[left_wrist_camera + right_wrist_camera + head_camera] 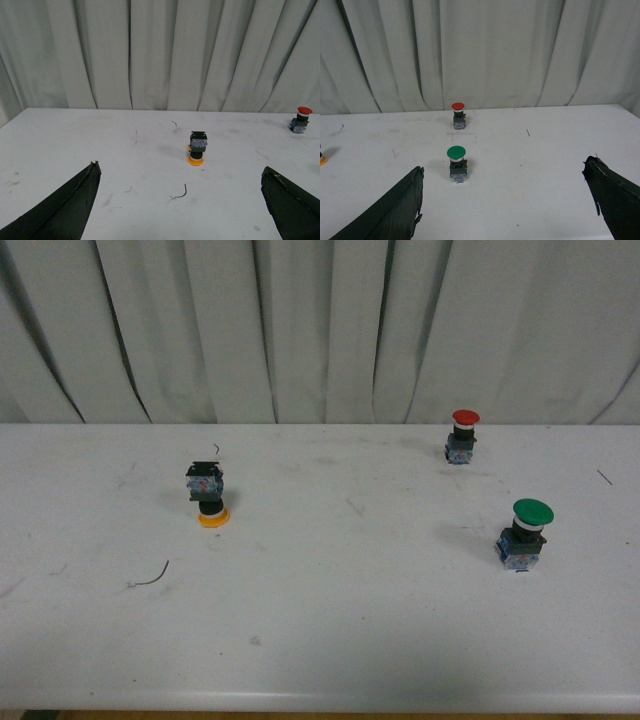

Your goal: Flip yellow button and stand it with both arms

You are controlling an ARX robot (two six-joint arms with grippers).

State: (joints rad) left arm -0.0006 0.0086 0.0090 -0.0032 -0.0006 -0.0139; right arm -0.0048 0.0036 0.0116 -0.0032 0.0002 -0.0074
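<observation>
Views are lit evenly and softly, somewhat dim. Faint shadows are thrown leftward on the tabletop [330,630] in the front view. Detail is slightly soft.

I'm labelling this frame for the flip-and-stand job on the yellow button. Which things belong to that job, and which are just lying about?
Belongs to the job:
yellow button, cap-down on the table
left gripper, open
right gripper, open

Just lying about:
red button, upright
green button, upright
dark thread scrap
</observation>
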